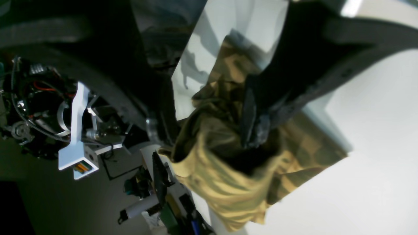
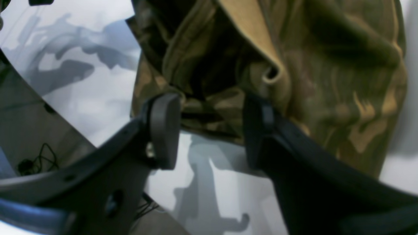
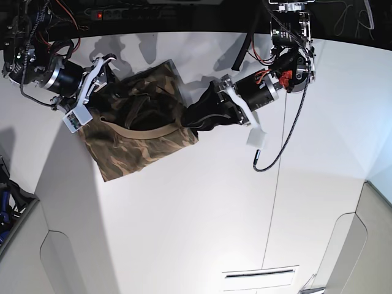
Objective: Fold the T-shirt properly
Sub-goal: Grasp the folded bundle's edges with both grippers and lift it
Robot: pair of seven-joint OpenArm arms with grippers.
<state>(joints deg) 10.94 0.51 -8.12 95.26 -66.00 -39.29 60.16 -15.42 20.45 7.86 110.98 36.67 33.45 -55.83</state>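
The camouflage T-shirt lies bunched on the white table at the back left, with a tan ribbed band curving across it. My left gripper is at the shirt's right edge. In the left wrist view its jaws stand apart with bunched cloth between them, and one fingertip presses into a fold. My right gripper is open at the shirt's upper left. Its fingers flank the cloth edge and hold nothing.
A power strip with a red light and loose wires run along the back edge. A black cable hangs from the left arm over the table. Dark clutter sits off the table's edge.
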